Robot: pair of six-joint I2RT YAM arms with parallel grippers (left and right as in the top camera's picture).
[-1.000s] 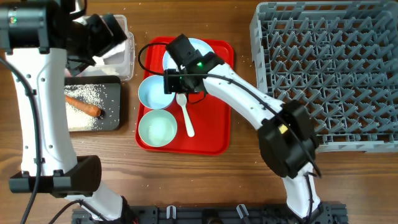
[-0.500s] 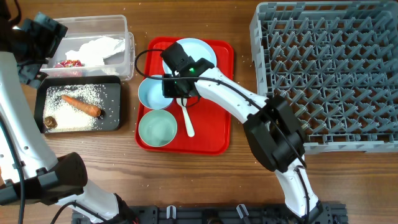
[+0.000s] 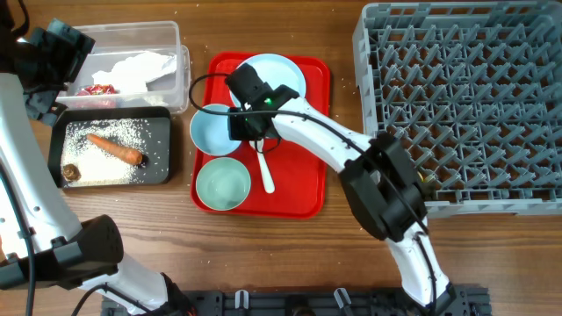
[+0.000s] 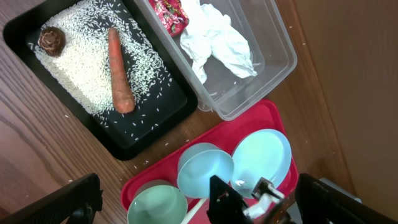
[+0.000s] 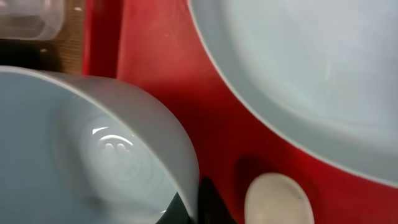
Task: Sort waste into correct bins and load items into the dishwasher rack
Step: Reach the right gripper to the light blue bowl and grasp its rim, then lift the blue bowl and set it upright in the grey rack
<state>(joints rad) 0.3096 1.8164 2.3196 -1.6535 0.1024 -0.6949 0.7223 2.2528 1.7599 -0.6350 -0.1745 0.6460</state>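
**Ana:** Where is the big grey rack?

**Ben:** On the right of the worktop, close beside the red tray. The plate and the blue bowl sit on that tray.

**Ana:** How will the bowl feel?

**Ben:** Light, hard and slippy, I think. The thin rim is the best spot to hold.

**Ana:** And the hands?

**Ben:** The right hand looks pinched shut on that rim, on the side near the spoon. The left hand is wide open and holds nothing, over by the clear tub.
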